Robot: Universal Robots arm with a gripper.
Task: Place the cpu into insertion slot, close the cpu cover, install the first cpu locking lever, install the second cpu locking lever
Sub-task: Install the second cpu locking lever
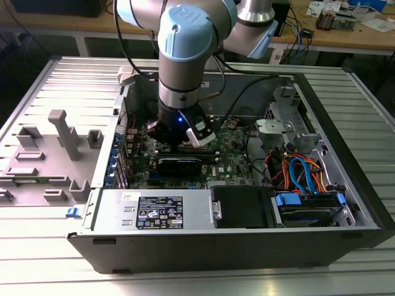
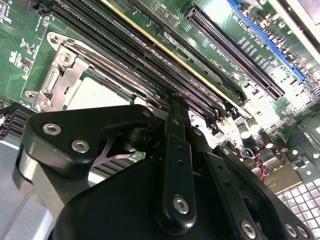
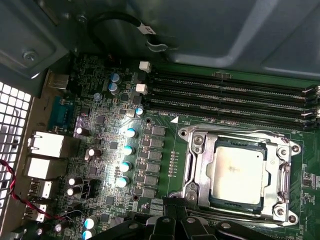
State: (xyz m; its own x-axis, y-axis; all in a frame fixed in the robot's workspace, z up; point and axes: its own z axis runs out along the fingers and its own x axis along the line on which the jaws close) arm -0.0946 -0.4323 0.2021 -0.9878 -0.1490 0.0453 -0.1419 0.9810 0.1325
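Silver-grey cpu [image 3: 235, 172] sits flat in the insertion slot [image 3: 218, 200] on green board; silvery cpu cover [image 3: 196, 167] frame lies closed around it.

Silver-grey cpu [image 3: 237, 174] — green board [image 3: 165, 145].
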